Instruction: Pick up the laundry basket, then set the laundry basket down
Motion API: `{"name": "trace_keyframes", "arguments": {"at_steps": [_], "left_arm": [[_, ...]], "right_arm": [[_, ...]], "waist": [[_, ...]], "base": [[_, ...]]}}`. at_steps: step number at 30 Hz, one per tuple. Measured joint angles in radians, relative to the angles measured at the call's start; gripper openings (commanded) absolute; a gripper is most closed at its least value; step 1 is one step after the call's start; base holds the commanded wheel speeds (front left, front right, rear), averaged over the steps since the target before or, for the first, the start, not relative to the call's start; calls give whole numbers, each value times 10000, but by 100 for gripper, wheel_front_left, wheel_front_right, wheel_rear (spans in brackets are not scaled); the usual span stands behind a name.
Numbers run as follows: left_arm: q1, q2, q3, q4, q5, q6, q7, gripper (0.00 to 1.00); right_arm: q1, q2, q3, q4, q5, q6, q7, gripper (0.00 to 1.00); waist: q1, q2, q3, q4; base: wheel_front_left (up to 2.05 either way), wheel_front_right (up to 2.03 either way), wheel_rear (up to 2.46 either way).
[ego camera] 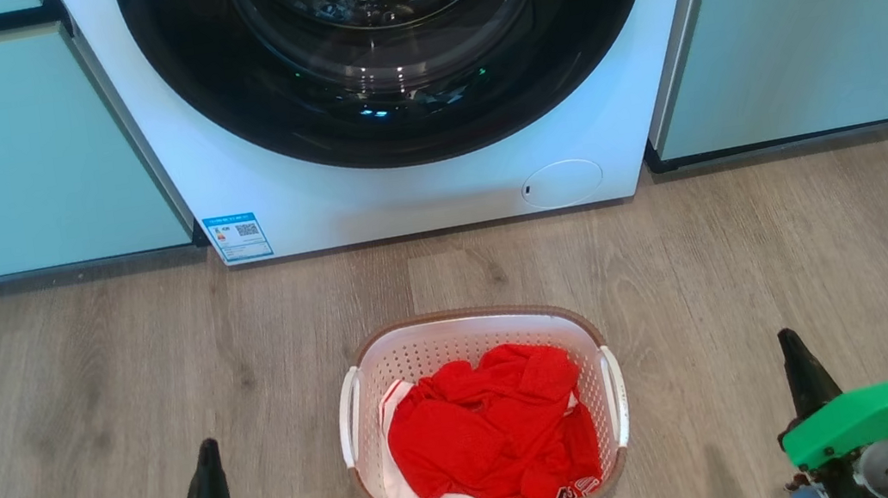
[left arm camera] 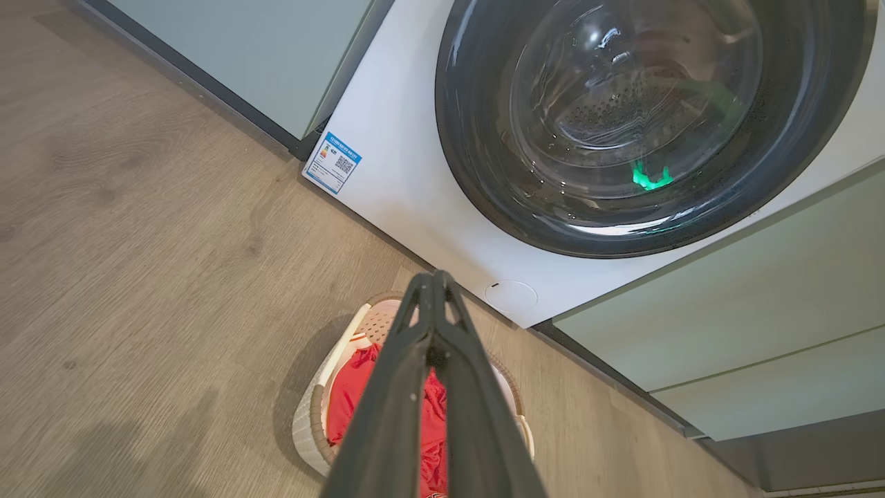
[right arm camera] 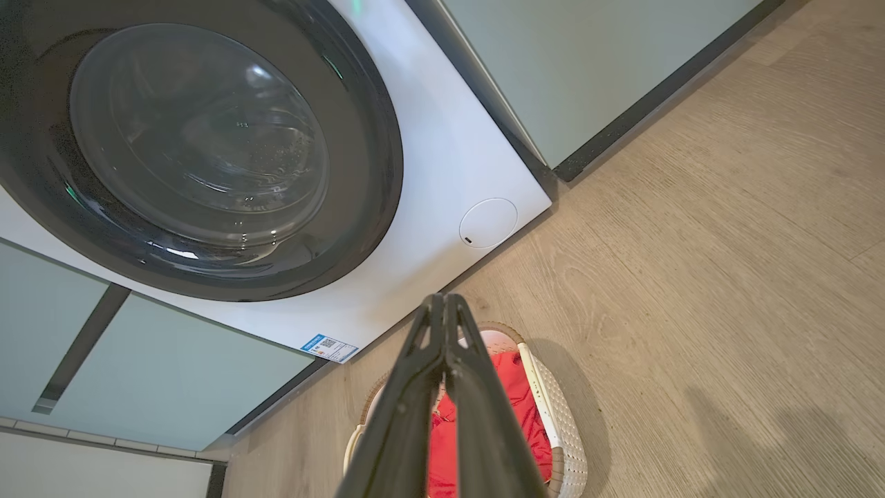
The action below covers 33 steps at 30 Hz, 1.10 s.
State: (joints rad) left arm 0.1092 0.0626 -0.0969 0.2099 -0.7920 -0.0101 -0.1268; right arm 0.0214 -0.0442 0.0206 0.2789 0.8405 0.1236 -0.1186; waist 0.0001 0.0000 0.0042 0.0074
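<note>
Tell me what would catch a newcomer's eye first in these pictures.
Bright red clothing heaped in the small white perforated plastic laundry basket on the floor. Behind it looms the white washing machine's big dark round door. The shut left gripper and right gripper flank the basket.

Head cam looked forward and down at floor (ego camera: 80, 378), laundry basket (ego camera: 457, 341) near, washing machine (ego camera: 402, 198) behind. Wrist cams looked down from either side, rolled opposite ways; all three views shared both things
</note>
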Motion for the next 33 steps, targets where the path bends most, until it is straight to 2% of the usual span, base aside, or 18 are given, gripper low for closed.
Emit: {"name": "trace_keyframes", "arguments": {"at_steps": [33], "left_arm": [[-637, 13, 520, 284, -3870, -520, 920, 0]], "right_arm": [[-253, -36, -541, -13, 3607, 0, 911, 0]], "waist": [[0, 0, -4, -34]], "base": [[0, 0, 0]]}}
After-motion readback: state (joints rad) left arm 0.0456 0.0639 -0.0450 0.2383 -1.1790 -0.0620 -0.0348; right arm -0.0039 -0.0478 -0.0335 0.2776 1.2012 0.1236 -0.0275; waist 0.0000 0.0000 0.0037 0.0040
